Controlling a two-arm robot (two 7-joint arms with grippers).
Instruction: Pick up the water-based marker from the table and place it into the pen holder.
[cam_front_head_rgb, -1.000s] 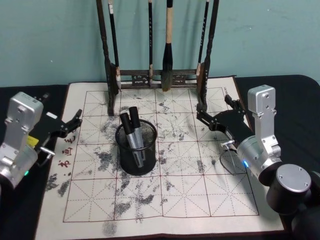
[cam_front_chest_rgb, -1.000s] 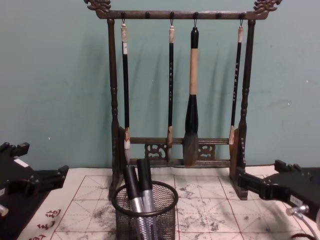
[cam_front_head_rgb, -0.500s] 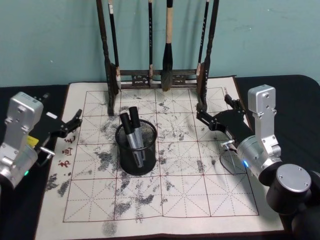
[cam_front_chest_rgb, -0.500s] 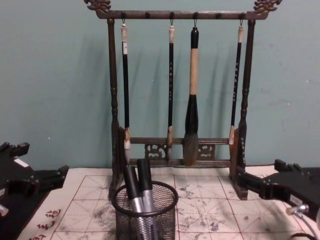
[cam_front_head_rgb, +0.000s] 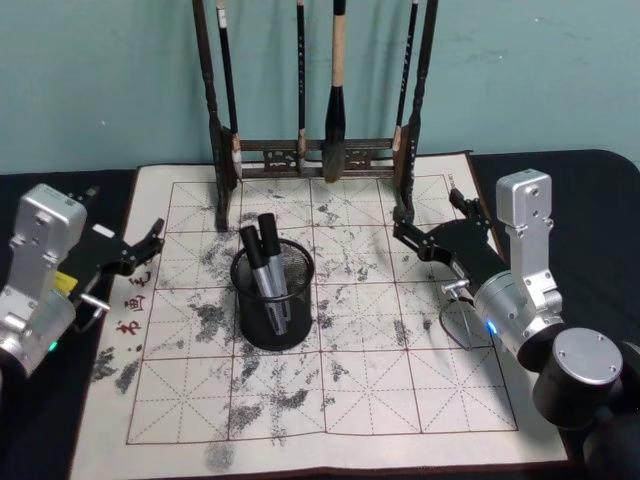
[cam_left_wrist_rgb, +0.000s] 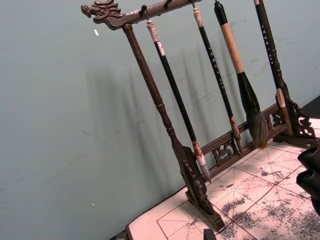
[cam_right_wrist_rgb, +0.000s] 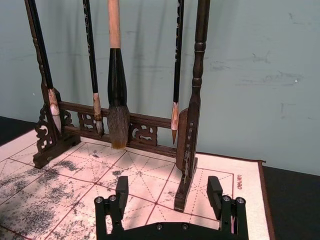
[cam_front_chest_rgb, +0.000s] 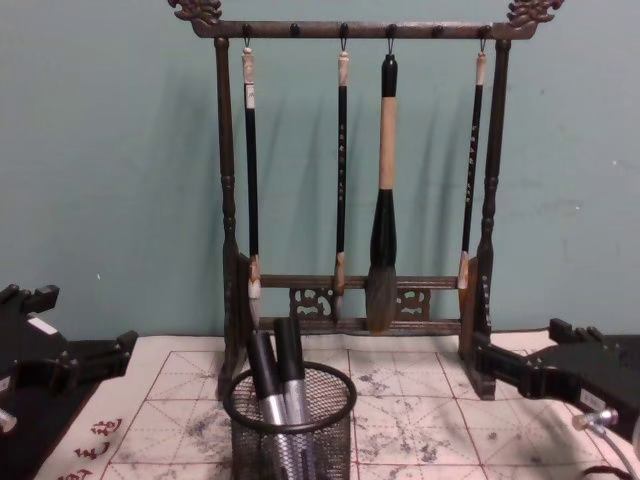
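With two markers (cam_front_head_rgb: 262, 262) apparently already standing in the pen holder (cam_front_head_rgb: 273, 320), both empty, spread-fingered grippers, left (cam_front_head_rgb: 146, 243) and right (cam_front_head_rgb: 425, 238), should hold well clear of it.

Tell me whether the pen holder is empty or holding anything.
Not empty: the pen holder stands upright with two markers leaning inside, caps above the rim.

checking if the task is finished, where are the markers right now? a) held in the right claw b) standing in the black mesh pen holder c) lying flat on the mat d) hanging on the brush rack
b: two markers stand tilted inside the pen holder on the mat, and both the left claw and the right claw sit apart from it, open and holding nothing.
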